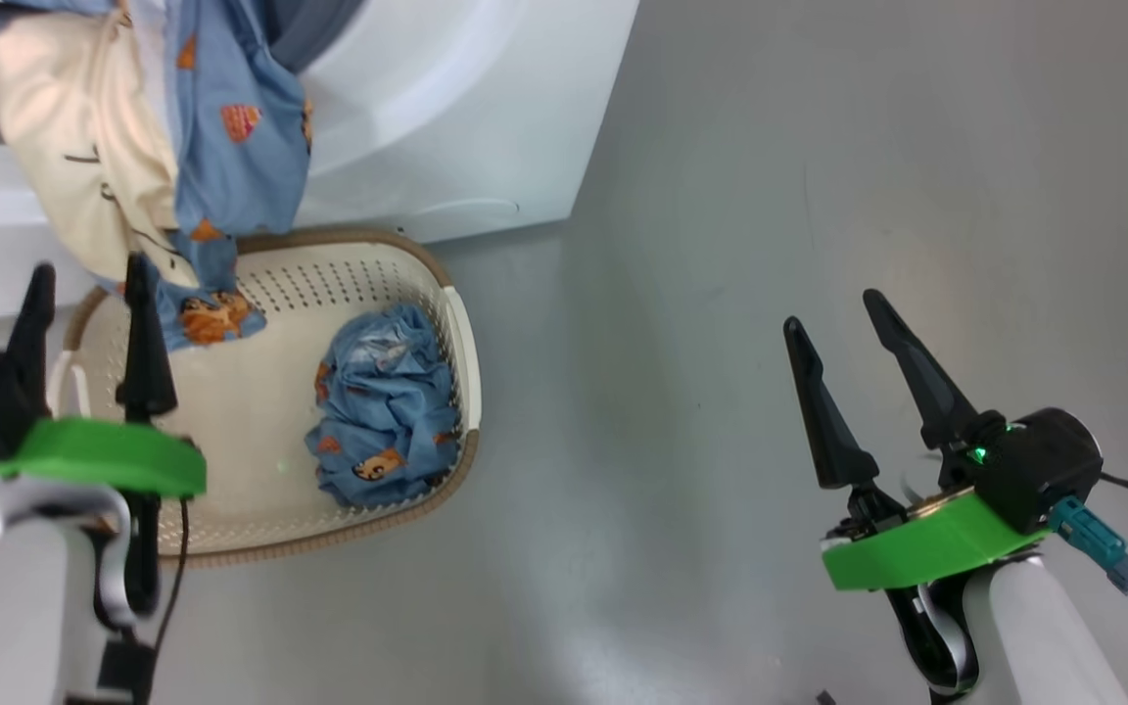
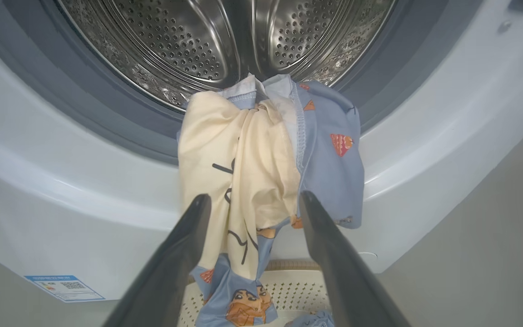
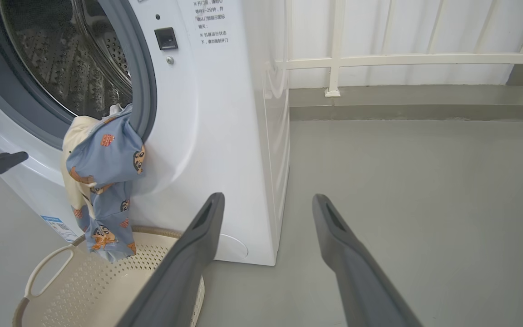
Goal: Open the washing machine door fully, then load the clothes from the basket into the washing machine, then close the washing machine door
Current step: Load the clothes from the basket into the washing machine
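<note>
Over the grey floor (image 1: 721,392), loading is judged underway: left hand (image 1: 88,266) and right hand (image 1: 833,308) are held wide and empty, and the draped clothes (image 2: 243,159) must be pushed into the drum (image 2: 175,45).

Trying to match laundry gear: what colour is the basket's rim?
Brown, woven-looking, edging the cream basket; best seen in the head view.

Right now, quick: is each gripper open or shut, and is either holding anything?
Left gripper: open, holding nothing; a garment hangs off the washer rim ahead of it, ungripped.
Right gripper: open, empty.
</note>
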### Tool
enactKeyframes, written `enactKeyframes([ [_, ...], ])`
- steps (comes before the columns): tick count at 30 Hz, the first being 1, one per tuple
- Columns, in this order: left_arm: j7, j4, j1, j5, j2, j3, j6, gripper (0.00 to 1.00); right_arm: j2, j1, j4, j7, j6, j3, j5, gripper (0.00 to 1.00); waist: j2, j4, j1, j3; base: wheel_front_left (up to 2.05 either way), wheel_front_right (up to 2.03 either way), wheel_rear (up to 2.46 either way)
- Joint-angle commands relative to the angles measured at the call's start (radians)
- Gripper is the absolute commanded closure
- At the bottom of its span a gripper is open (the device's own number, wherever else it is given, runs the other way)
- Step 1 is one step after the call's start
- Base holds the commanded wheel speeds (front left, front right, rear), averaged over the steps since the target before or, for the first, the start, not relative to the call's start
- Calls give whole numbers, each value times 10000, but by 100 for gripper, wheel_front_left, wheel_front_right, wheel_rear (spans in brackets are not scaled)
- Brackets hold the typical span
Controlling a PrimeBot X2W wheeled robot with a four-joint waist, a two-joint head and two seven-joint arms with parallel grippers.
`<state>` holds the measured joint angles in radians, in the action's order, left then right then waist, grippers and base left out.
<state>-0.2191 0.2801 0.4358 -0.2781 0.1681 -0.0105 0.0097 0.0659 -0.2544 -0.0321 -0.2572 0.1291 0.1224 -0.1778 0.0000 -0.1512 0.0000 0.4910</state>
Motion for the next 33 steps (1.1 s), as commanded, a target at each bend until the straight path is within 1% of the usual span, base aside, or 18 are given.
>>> enactKeyframes([
  [1,-41,255,549,-13,381,230,-86,0,-27,-191,293,-46,16,230,-27,0,0,-113,0,358,0,0,0],
  [4,-123,912,1119,-49,367,167,-184,0,-32,-252,327,-46,16,224,-22,0,0,-157,0,643,0,0,0],
  [10,-302,2001,1989,-337,217,167,-533,0,-44,-357,418,-46,16,168,0,0,0,-183,0,1120,0,0,0],
  [13,-374,2092,2314,-505,101,223,-718,0,-50,-391,434,-46,16,124,19,0,0,-130,0,1281,0,0,0],
  [21,-422,2137,2594,-513,-74,176,-973,0,-77,-497,369,-46,16,157,42,0,0,-26,0,1381,0,0,0],
  [27,-425,2641,3018,-604,-83,165,-1103,0,-81,-588,438,-46,16,183,49,0,0,-76,0,1639,0,0,0],
  [33,-426,3220,3558,-479,75,32,-1182,0,-85,-567,418,-46,16,210,26,0,0,-171,0,1867,0,0,0],
])
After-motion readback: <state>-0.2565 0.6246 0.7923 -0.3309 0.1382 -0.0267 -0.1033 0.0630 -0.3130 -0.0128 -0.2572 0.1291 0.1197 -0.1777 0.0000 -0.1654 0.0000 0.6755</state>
